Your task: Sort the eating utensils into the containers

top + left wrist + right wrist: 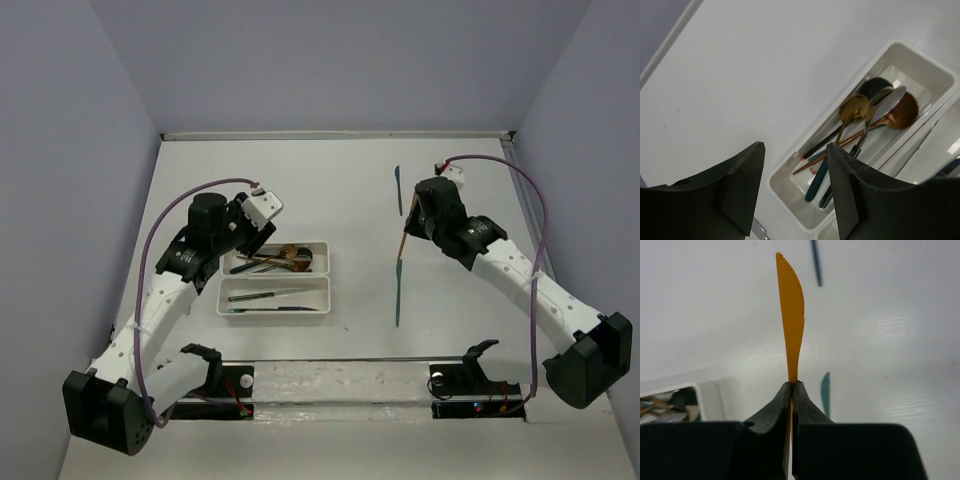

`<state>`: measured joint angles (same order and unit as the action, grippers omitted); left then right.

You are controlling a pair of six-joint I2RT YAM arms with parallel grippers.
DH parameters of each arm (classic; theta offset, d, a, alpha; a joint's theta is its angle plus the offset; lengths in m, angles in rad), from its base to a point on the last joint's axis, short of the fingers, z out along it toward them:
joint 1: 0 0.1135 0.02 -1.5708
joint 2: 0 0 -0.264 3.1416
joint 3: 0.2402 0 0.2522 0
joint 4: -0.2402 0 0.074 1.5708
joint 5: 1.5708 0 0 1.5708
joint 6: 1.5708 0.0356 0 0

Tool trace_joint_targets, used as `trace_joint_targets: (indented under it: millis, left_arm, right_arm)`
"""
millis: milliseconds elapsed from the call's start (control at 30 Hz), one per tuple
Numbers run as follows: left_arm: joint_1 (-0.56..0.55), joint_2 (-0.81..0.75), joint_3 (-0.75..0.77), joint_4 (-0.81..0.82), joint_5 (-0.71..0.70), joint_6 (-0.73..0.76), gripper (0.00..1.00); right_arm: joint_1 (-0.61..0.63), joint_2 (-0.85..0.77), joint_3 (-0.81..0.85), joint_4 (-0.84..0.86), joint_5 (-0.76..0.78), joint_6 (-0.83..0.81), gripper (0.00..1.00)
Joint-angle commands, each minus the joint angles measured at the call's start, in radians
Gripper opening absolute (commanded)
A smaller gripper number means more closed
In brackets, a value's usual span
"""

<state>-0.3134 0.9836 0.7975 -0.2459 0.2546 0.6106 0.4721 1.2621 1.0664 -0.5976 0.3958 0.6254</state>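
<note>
Now, right gripper [791, 386] pinches the orange knife [791, 315].
Blade points forward; the nearer tray [325, 297], apparently knives, lies leftward; left gripper [795, 149] gapes empty.

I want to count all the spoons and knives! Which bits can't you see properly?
Orange knife: right wrist view, handle hidden between the right fingers.
Teal knife: right wrist view, partly hidden behind the right gripper.
Spoons: left wrist view, handles partly hidden behind a left finger.
Near tray: contents too small to count in the top view, cut off by the right edge in the left wrist view.
</note>
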Motion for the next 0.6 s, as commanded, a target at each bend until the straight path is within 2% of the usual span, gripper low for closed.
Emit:
trace_joint_targets:
  millis: [0, 133, 267, 433, 567]
  left_arm:
    - [-0.038, -0.017, 0.129, -0.027, 0.219, -0.154, 0.64]
    - [-0.137, 0.032, 0.199, -0.026, 0.313, -0.261, 0.64]
    - [-0.158, 0.069, 0.258, 0.006, 0.437, -0.356, 0.69]
    - [-0.165, 0.119, 0.246, 0.089, 0.492, -0.42, 0.71]
    - [-0.167, 0.145, 0.203, 0.16, 0.505, -0.442, 0.73]
  right_arm:
    - [0.165, -0.053, 0.04, 0.249, -0.04, 0.016, 0.0]
    - [0.264, -0.008, 0.073, 0.428, -0.084, 0.033, 0.0]
    - [0.329, 0.026, 0.104, 0.576, -0.095, 0.051, 0.0]
    - [0.374, 0.048, 0.106, 0.691, -0.14, 0.086, 0.0]
    - [0.385, 0.08, 0.116, 0.7, -0.132, 0.096, 0.0]
